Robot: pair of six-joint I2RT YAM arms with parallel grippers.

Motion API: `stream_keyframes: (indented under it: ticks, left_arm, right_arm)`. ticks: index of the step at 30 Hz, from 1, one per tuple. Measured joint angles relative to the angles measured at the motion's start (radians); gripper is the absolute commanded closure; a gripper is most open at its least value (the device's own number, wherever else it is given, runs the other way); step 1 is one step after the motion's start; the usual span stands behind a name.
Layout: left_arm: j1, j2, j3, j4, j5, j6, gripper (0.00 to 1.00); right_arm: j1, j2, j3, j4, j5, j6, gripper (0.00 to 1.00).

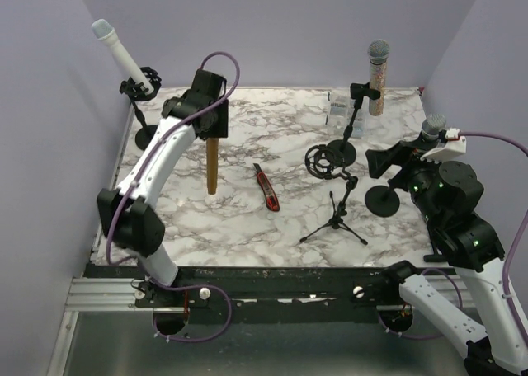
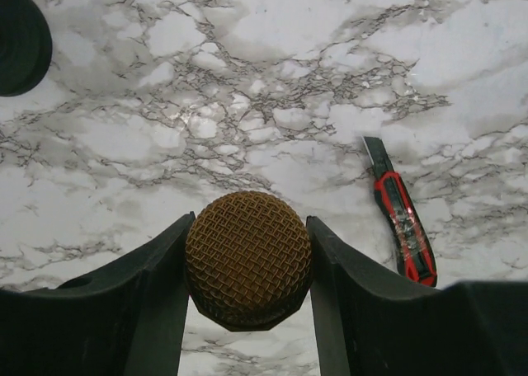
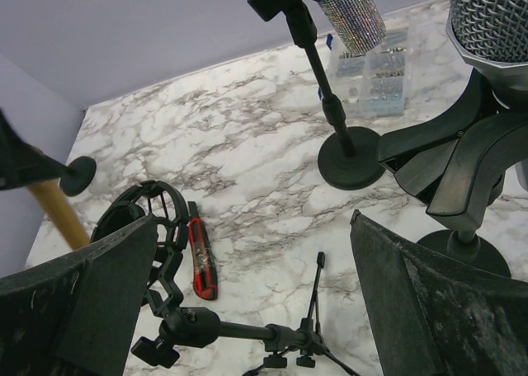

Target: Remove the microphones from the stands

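Since the marble table (image 1: 247, 223) is crowded and the tripod stand (image 3: 231, 332) has an empty cradle, the lift looks done. The left hand (image 2: 249, 227) clamps the gold microphone (image 1: 212, 168) head-up, clear above the table. The right hand (image 3: 254, 223) gapes wide, idle, and a box cutter (image 1: 267, 188) lies between.

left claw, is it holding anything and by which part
Yes: the left claw holds the gold microphone by its mesh head, pinched between both fingers, with the handle hanging below.
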Motion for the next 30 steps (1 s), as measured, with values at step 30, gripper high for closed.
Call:
stream_keyframes:
  ticks: [30]
  left_arm:
    - [0.169,0.712,0.314,0.606,0.414,-0.753,1.00]
  right_arm:
    - [0.000,0.098,0.069,-0.020,-0.063,0.028,0.00]
